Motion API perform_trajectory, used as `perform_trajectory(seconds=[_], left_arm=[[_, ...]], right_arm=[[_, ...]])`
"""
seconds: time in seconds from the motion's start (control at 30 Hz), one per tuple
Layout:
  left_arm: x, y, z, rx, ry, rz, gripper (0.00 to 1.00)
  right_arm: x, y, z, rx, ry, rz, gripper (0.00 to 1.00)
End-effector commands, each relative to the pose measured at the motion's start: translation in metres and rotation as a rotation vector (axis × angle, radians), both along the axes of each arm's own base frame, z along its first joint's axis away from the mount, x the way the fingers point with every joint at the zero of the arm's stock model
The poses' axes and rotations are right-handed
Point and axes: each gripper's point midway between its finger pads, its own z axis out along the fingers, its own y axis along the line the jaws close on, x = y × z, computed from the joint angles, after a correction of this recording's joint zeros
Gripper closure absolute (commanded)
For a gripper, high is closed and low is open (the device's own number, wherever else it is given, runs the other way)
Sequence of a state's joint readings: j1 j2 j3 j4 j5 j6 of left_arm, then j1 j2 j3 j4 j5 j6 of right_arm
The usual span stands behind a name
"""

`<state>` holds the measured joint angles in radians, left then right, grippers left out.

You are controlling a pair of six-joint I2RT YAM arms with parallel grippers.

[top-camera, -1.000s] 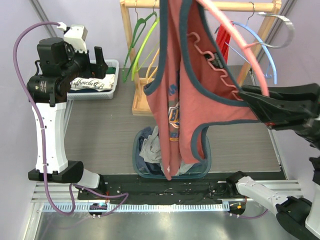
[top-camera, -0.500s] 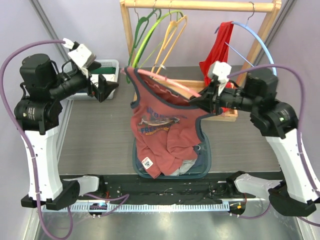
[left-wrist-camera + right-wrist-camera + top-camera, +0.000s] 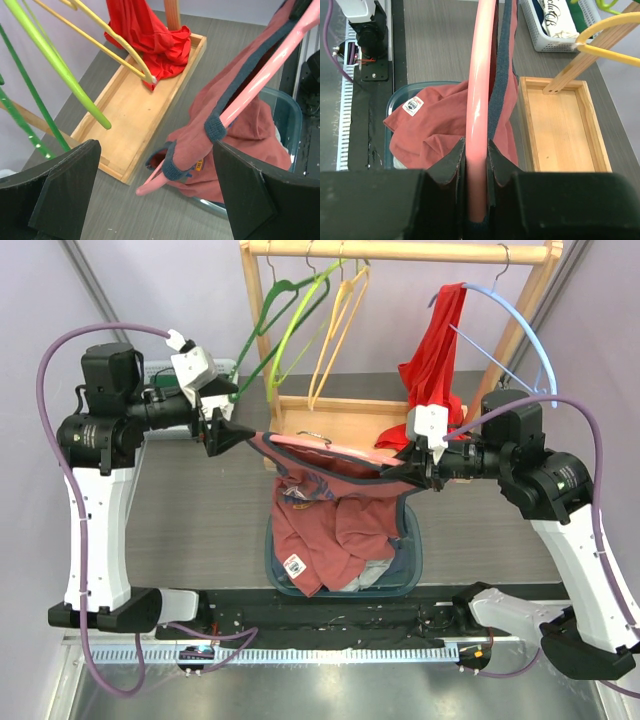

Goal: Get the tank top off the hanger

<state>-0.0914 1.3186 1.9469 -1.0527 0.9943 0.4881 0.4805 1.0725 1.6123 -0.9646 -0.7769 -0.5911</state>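
Observation:
A salmon tank top (image 3: 335, 530) with dark blue trim hangs on a pink hanger (image 3: 320, 448), which lies almost level above a teal basket (image 3: 412, 550). The top's lower part sags into the basket. My right gripper (image 3: 410, 472) is shut on the hanger's right arm, and the right wrist view shows its jaws (image 3: 476, 155) clamped on the pink bar (image 3: 479, 75). My left gripper (image 3: 225, 435) is open at the hanger's left end. In the left wrist view its fingers (image 3: 65, 200) stand wide on either side of the hanger tip (image 3: 145, 187) and the blue-trimmed strap (image 3: 175, 160), touching neither.
A wooden rack behind holds green (image 3: 290, 315) and yellow (image 3: 335, 330) hangers and a blue hanger (image 3: 515, 330) with a red garment (image 3: 435, 350). Its wooden tray base (image 3: 340, 425) lies just behind the basket. A white basket (image 3: 555, 30) with clothes stands at the back left.
The right arm has lowered the hanger from high and near the camera to almost level over the basket. The left gripper has moved right, up to the hanger's left end.

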Motion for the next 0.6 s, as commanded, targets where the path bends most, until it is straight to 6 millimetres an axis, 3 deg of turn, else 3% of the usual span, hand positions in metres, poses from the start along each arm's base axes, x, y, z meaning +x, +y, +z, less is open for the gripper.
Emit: perform_trajectory(seconds=[0.0,0.07,0.3,0.57], left_arm=[[-0.017,-0.005,0.003,0.009,-0.046,-0.083,0.00],[-0.023,-0.008,0.006,-0.003,-0.051,-0.120,0.00],[-0.076,-0.024,-0.005,0.004,0.020,-0.331,0.01],[-0.105,-0.029,-0.016,0.046,0.032,-0.427,0.00]], right_arm=[[-0.019,0.001,0.037,0.072,-0.143,0.082,0.99],[-0.022,0.002,0.037,0.079,-0.141,0.095,0.99],[-0.026,0.008,0.041,0.100,-0.106,0.143,0.99],[-0.037,0.018,0.050,0.156,-0.061,0.235,0.99]])
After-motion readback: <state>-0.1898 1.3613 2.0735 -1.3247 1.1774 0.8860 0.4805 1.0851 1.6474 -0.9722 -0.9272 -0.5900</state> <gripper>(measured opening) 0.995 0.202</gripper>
